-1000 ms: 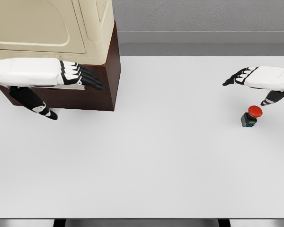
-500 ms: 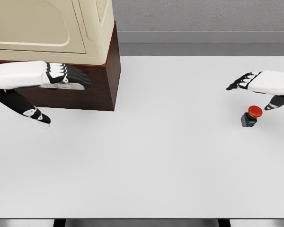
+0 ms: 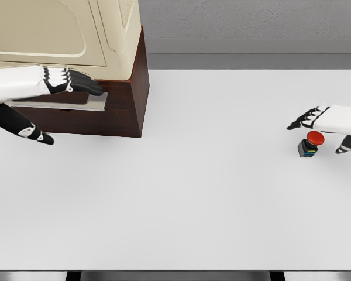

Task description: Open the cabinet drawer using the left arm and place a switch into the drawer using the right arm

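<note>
The cabinet (image 3: 114,41) stands at the table's back left, cream above and dark brown below. Its brown drawer front (image 3: 126,111) carries a grey bar handle (image 3: 76,105) and looks closed. My left hand (image 3: 73,114) is at that handle: the black fingers (image 3: 85,85) lie stretched out just above the bar and the thumb (image 3: 38,136) hangs below it, gripping nothing. The switch (image 3: 307,151), a red button on a small black base, stands upright near the table's right edge. My right hand (image 3: 316,134) hovers open right over it, fingers pointing left, thumb to the switch's right.
The white table (image 3: 181,199) runs from the cabinet to the switch. Its front edge (image 3: 175,270) is at the bottom of the view, and a grey wall (image 3: 251,23) stands behind.
My left hand has drawn back to the left and risen a little, uncovering the grey handle. My right hand has come down and slightly right, close over the switch. The drawer and the switch have not moved.
</note>
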Available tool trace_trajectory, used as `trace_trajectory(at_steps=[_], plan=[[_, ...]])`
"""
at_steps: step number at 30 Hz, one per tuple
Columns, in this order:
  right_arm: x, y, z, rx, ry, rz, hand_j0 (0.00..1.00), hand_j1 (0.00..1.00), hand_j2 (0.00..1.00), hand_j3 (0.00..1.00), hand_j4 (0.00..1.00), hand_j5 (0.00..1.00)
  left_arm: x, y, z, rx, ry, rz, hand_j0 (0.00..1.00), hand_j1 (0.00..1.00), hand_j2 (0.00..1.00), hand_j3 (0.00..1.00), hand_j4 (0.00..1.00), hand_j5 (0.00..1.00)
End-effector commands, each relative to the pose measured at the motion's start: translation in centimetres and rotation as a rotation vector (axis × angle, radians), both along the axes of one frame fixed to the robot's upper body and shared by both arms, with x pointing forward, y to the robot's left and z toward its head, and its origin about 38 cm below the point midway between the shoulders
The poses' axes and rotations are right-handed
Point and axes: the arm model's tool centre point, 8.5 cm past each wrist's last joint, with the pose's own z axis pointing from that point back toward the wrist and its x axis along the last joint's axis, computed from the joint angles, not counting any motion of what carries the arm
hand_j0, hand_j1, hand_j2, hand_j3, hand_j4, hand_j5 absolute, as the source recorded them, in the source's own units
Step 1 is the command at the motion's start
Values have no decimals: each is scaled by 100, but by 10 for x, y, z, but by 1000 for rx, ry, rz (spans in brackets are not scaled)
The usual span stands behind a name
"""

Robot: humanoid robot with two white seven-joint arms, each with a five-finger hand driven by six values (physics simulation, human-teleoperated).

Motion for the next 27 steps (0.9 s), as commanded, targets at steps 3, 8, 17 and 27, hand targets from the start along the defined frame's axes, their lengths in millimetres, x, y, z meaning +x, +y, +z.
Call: trace_trajectory(at_steps=[3,8,17,27], plan=[[1,1,0,9,0,-2,100,100,100,100,100,100,5,13,23,0,-49,96,100,100,100,100,100,100],[1,0,-5,14,11,-10,100,100,100,100,100,100,18,19,14,10,58,245,100,100,100,100,100,100],[9,-3,-26,48,47,-55,100,100,100,100,100,100,22,25,2,24,135,325,100,100,100,100,100,100],[12,-10,-28,51,51,-82,96,96,96,96,96,96,28,24,-22,37,237,398,100,100,100,100,100,100]])
